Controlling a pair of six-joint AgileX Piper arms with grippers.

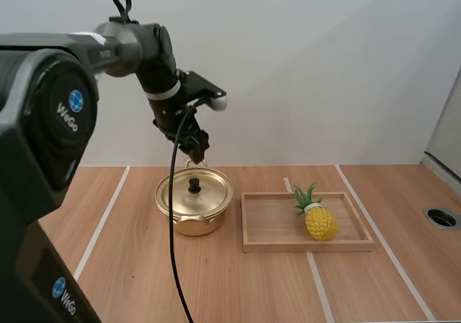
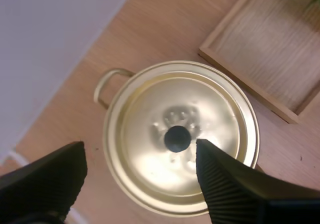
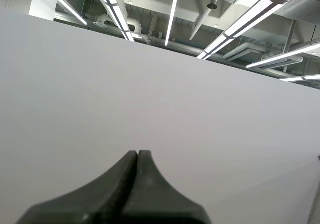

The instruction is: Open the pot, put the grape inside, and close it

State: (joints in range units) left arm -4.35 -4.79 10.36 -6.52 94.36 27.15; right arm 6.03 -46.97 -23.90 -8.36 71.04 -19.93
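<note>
Pot (image 1: pixel 194 218), lid (image 2: pixel 210 109) on, stood on worktop (image 1: pixel 216 280) beside wooden tray (image 1: pixel 302 245) holding a pineapple (image 1: pixel 320 222). Left gripper (image 1: pixel 196 148) hung above black knob (image 2: pixel 177 138) — jaws apart. Advised: leave lid on, withdraw left arm. Right gripper (image 3: pixel 138 156) — jaws together, empty.

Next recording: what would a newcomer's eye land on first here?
A shiny gold pot, lid on, stands on the table with the left hand hovering right above it, fingers open either side of the black knob. Beside the pot, a yellow pineapple sits in a wooden tray.
</note>
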